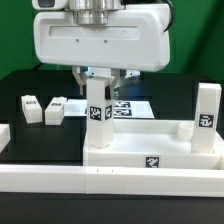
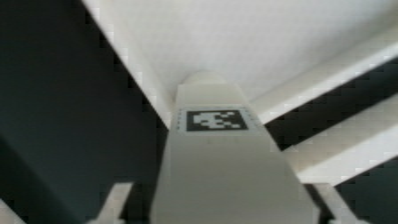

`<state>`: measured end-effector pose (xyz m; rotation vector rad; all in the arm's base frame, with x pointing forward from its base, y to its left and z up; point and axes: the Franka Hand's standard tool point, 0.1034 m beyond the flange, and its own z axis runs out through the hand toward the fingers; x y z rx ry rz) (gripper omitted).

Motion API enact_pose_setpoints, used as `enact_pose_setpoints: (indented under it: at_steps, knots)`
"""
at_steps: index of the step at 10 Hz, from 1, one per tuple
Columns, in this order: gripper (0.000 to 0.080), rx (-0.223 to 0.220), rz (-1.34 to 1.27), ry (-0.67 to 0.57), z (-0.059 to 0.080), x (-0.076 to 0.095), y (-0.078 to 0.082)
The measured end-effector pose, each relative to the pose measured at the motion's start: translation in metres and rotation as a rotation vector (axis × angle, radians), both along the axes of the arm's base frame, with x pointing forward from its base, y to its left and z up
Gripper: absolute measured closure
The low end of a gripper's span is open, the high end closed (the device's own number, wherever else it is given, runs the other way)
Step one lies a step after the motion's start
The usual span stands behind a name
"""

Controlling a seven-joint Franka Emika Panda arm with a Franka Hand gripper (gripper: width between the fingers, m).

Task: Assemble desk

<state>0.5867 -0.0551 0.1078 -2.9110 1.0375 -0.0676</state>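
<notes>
The desk's white tabletop point(image 1: 150, 150) lies rim up in the middle of the table. One white leg point(image 1: 207, 115) stands upright at its corner on the exterior view's right. My gripper point(image 1: 100, 85) is shut on another tagged leg point(image 1: 98, 118), holding it upright over the tabletop's corner on the exterior view's left. In the wrist view this leg point(image 2: 222, 165) fills the middle between my fingers point(image 2: 116, 200), with the tabletop point(image 2: 214, 40) beyond it. Two more legs point(image 1: 32, 107) point(image 1: 55, 110) lie on the black table at the exterior view's left.
The marker board point(image 1: 128, 106) lies behind the tabletop, partly hidden by the held leg. A long white border rail point(image 1: 110, 185) runs along the front, and another piece of rail point(image 1: 5, 135) sits at the exterior view's left edge.
</notes>
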Motion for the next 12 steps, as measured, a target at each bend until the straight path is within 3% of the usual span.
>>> enact_pose_setpoints:
  at_steps: [8, 11, 12]
  knots:
    - [0.0509, 0.077, -0.560, 0.023, -0.0010, -0.0004, -0.0003]
    - [0.0189, 0.071, -0.456, 0.017, -0.0010, -0.0006, -0.0012]
    - [0.0189, 0.065, -0.399, 0.015, -0.0013, -0.0008, -0.0016]
